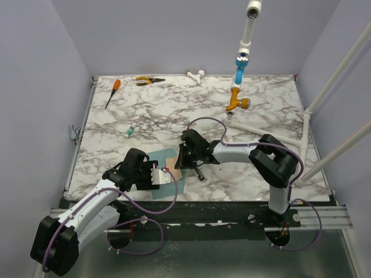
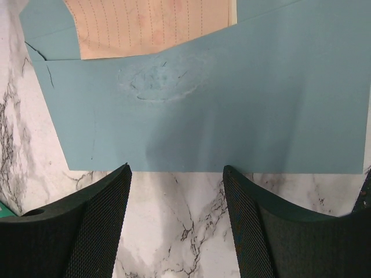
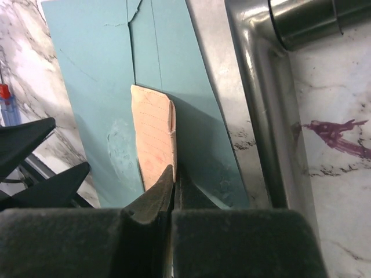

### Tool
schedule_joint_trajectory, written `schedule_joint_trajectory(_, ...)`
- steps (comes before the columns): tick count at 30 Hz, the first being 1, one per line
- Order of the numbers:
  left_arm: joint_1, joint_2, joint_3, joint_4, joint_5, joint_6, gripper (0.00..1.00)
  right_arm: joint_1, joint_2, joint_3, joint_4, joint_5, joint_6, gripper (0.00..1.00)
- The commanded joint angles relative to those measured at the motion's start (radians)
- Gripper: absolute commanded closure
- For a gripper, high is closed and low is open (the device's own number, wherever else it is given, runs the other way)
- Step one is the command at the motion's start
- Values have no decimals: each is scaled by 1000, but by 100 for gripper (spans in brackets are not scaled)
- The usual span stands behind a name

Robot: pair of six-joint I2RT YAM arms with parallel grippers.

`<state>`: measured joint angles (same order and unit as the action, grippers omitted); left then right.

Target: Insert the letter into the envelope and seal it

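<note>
Marble-patterned in grey and white, the counter (image 1: 261, 116) is enclosed by lavender walls (image 1: 174, 35). The envelope (image 2: 232, 116), flat matte teal paper with a scuffed patch, is laid at the lower centre of the top view, its long axis crossing the left wrist frame. The letter (image 3: 152, 139), thin, tan and ruled, is bowed upon it, pointing up the right wrist frame, pinched by the closed right fingers (image 3: 153, 197). The left fingers (image 2: 104, 214) are held apart, empty, just below the envelope's edge.

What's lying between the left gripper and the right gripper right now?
The envelope, with the letter partly tucked in, fills the gap in the top view. The left gripper stands open at its edge; the right gripper pinches the letter.
</note>
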<state>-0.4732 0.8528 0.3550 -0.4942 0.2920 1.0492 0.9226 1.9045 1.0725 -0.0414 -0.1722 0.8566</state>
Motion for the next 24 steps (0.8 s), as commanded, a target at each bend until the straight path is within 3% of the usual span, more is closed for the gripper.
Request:
schedule_joint_trajectory(1, -8, 14, -64, -18, 15, -16, 35, -2, 38, -2, 46, -38, 38, 99)
schedule_joint_trajectory(10, -8, -8, -56, -18, 50, -78, 35, -4, -54, -64, 66, -72, 53, 99)
schedule_joint_trajectory(18, -7, -5, -58, 3, 52, -85, 34, -5, -13, -86, 164, -268, 30, 99)
schedule_joint_trajectory(24, -8, -2, -60, 18, 47, -95, 34, -5, -7, -98, 204, -317, 65, 99)
